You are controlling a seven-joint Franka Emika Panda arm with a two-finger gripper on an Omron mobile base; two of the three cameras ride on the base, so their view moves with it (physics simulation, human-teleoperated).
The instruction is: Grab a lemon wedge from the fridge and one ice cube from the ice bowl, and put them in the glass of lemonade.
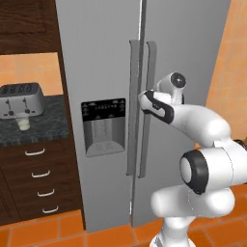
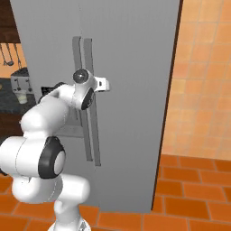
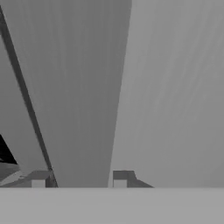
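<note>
Grey steel, the fridge (image 1: 106,58) stands shut beside the counter (image 1: 48,128), where the glass of lemonade (image 1: 22,123) sits before the toaster (image 1: 21,100). The gripper (image 3: 78,179) straddles the right door's handle (image 3: 83,87), fingers spread, not clamped.

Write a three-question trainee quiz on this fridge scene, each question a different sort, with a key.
1. True or false: the fridge doors are shut.
2. Multiple choice: the glass of lemonade stands (A) on the floor, (B) on the dark counter in front of the toaster, (C) inside a drawer.
3. Fill in: the gripper fingers straddle a door ____.

Key
1. True: both doors sit flush, with the handles side by side.
2. B.
3. Handle: in the hand view one grey bar runs up between the two fingers, which stand apart on either side of it.
</note>
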